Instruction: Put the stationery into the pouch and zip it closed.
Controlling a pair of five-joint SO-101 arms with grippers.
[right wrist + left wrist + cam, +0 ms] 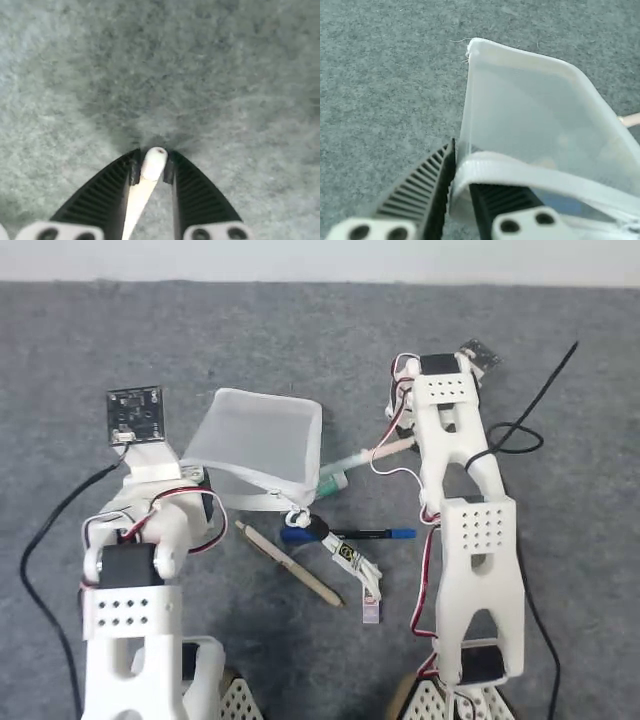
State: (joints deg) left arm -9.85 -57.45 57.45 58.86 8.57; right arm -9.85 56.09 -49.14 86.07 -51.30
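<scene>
The white mesh pouch (262,438) lies at the centre-left, its zipper edge facing the arms. My left gripper (207,490) is shut on the pouch's zipper rim (520,175) at its left end; in the left wrist view the gripper (460,167) pinches that rim. My right gripper (404,438) is closing on the pale end of a green-tipped pen (362,458), whose tip rests by the pouch's right corner. The right wrist view shows the gripper (151,161) closing on the pen's rounded end (152,165). A wooden pencil (290,562), a blue pen (352,533) and a white marker (355,565) lie loose below the pouch.
The table is covered in grey carpet (560,380). A small pale piece (370,612) lies near the right arm's base. Black cables (530,430) run beside the right arm, and another cable (40,540) curves left of the left arm.
</scene>
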